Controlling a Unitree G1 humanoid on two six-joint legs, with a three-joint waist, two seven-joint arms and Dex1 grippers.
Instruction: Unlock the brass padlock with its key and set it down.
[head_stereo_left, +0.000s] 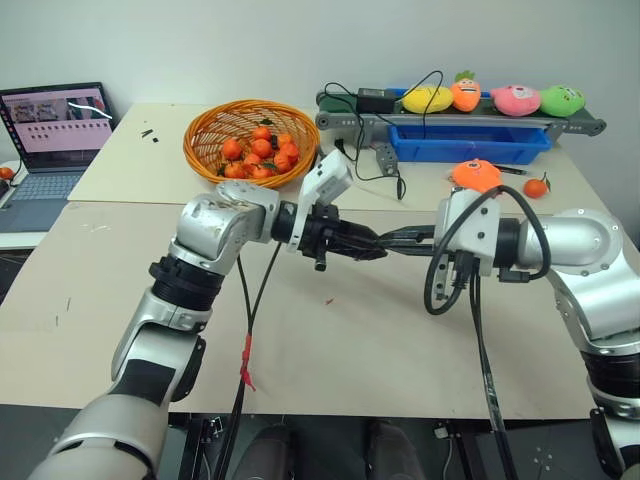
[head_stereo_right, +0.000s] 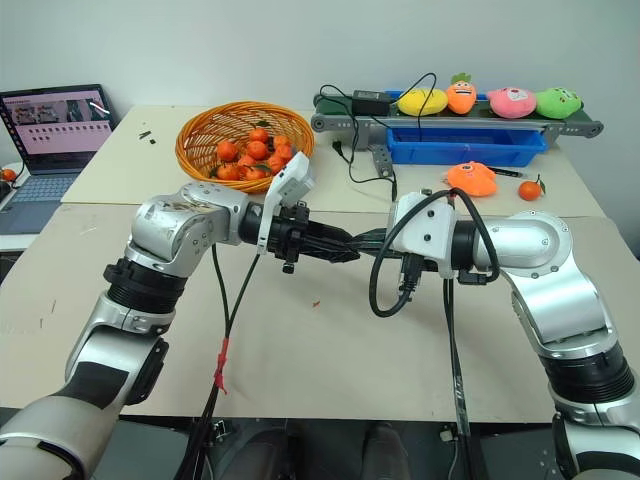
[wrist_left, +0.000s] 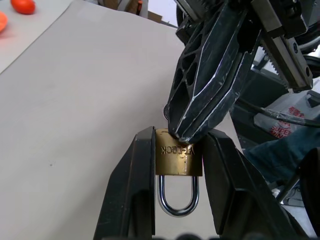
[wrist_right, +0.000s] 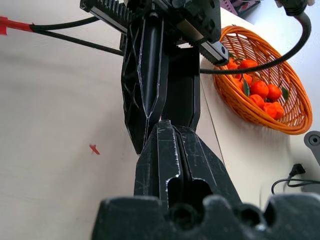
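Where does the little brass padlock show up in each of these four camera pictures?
Left eye view: hidden where the two grippers' tips meet.
Right eye view: hidden likewise.
Left wrist view: brass padlock between the left gripper fingers, silvery shackle toward the camera.
Right wrist view: hidden behind fingers.
Shared landmark: woven orange basket of small oranges.

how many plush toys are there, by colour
yellow plush toy: 1
orange plush toys, on the conveyor and on the table: 2
pink plush toy: 1
green plush toy: 1
total: 5
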